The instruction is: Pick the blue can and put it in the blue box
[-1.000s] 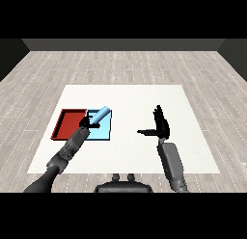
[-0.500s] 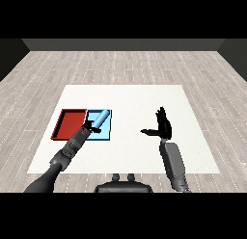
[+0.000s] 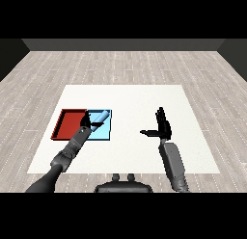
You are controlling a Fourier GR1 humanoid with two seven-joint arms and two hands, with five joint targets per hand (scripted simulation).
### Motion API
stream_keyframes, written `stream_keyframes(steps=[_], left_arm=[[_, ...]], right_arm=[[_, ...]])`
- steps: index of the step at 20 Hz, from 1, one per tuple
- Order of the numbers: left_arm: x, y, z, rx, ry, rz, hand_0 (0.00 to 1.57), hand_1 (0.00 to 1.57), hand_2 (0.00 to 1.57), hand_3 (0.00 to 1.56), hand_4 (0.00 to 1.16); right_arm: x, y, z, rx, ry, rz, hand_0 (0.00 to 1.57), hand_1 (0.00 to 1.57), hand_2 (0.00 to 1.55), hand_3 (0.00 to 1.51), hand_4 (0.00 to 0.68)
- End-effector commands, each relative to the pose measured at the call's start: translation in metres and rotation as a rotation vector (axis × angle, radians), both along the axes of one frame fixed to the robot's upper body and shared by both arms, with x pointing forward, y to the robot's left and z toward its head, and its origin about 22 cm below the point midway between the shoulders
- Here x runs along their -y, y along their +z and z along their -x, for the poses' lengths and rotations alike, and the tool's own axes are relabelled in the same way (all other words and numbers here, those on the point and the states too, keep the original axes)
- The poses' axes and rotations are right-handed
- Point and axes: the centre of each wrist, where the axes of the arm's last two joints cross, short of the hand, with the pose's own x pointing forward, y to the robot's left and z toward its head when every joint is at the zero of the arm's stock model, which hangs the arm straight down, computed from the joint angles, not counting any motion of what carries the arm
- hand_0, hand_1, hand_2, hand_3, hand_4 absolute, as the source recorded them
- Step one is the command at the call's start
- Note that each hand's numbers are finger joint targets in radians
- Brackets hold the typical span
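the left hand (image 3: 87,122) is open beside the blue can (image 3: 99,119), which lies tilted over the light blue tray (image 3: 107,133) beside the red tray (image 3: 69,124). the right hand (image 3: 163,126) hovers over the white desk (image 3: 135,98), fingers straight, thumb spread wide.

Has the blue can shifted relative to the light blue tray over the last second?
Yes. The blue can, released by the left robot hand, has come down and nearer, now lying over the light blue tray instead of above its far edge.
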Motion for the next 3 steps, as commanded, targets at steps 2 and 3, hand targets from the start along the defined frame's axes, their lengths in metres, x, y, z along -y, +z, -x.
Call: stream_keyframes(steps=[2,3], left_arm=[[0.014,0.047,-0.021,0.489,-0.086,0.112,0.00,0.00,0.00,0.00,0.00],[0.006,0.041,-0.015,0.526,-0.095,0.128,0.00,0.00,0.00,0.00,0.00]], right_arm=[[0.013,0.001,-0.001,0.026,0.005,0.054,0.00,0.00,0.00,0.00,0.000],[0.012,0.002,0.000,0.035,0.036,0.081,0.00,0.00,0.00,0.00,0.000]])
